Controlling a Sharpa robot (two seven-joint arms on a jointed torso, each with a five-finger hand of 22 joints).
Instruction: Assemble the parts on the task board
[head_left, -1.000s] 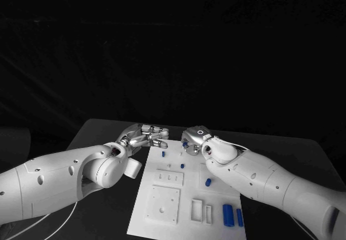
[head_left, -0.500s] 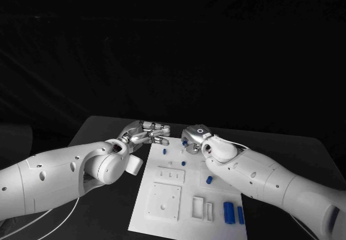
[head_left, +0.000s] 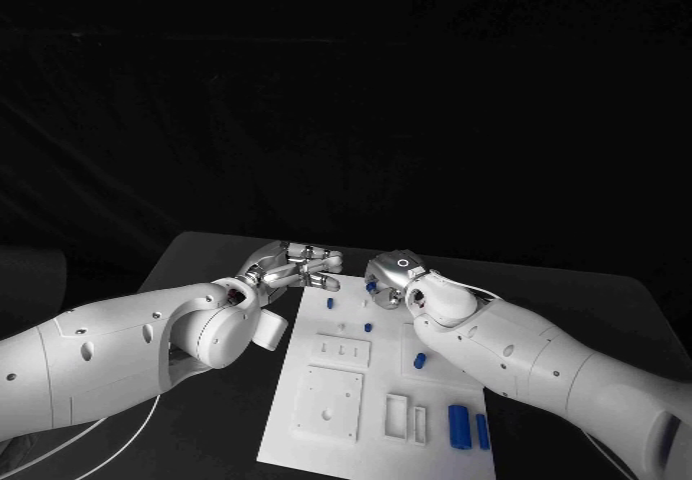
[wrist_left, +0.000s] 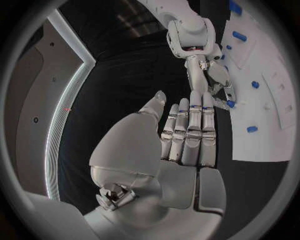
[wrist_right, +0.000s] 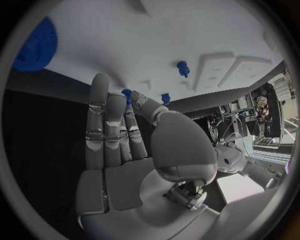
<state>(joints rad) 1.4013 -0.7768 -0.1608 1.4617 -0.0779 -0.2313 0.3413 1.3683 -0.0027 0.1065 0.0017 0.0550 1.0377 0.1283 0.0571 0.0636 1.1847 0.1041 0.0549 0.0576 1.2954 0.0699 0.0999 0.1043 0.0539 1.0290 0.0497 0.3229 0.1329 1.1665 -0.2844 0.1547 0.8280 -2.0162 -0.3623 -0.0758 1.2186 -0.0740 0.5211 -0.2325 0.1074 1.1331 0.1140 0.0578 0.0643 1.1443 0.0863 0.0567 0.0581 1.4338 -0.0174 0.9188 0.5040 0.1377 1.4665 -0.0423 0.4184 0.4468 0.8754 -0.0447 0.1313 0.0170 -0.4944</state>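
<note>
Head view: the left hand (head_left: 293, 266) has its fingers curled inward at the far left corner of the white task board (head_left: 335, 400), and the right hand (head_left: 392, 276) sits at the far edge, just apart from it. Compared with one second earlier, the left hand has held still; over the last half second almost nothing moved. This suggests a pause before the next placement, not progress on the board.

Left wrist view: the left hand's fingers (wrist_left: 189, 127) lie nearly straight, side by side, with nothing between them, so the hand is released and empty. It also shows the right hand's fingertips (wrist_left: 220, 90) pinching a small blue part (wrist_left: 230, 104) at the board's edge, a grasp the head view shows too.

Right wrist view: that blue part (wrist_right: 127, 94) peeps between thumb and fingers, with a blue peg (wrist_right: 182, 67) standing in the board and a blue gear (wrist_right: 35, 46) nearby. Two blue cylinders (head_left: 467, 428) lie at the board's near right corner.
</note>
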